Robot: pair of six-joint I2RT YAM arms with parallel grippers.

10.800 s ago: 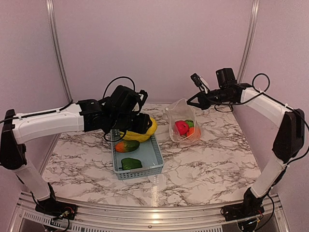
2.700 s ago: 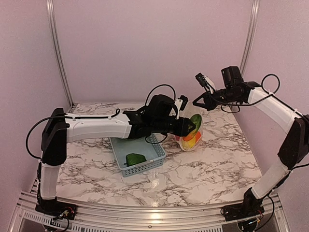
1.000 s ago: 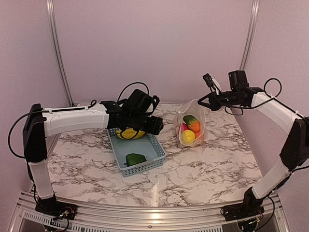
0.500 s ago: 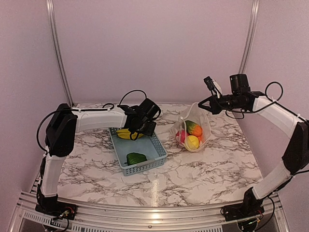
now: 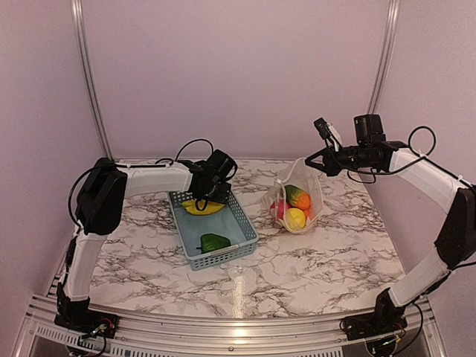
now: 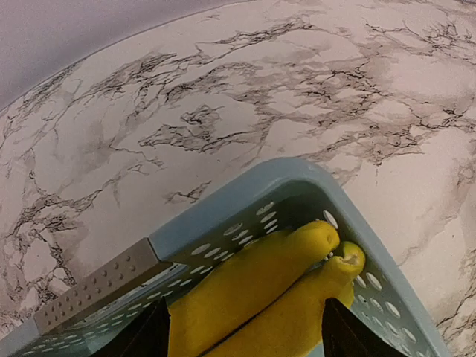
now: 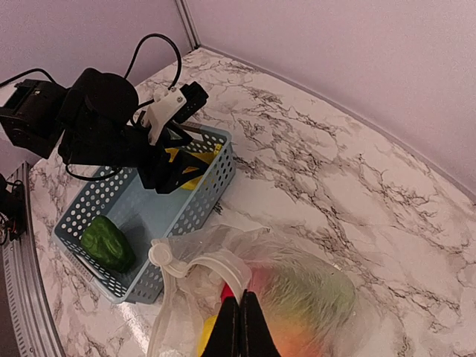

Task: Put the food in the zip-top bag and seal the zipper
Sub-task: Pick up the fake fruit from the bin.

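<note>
Lower now, left fingers (image 6: 151,339) astride half-cropped bananas (image 6: 253,294)

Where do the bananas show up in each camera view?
Top external: bananas at the basket's far end, under the left pincer.
Left wrist: bottom centre, between that pincer's fingers.
Right wrist: upper left, partly hidden behind the left pincer.
Shared landmark: the blue basket.
</note>
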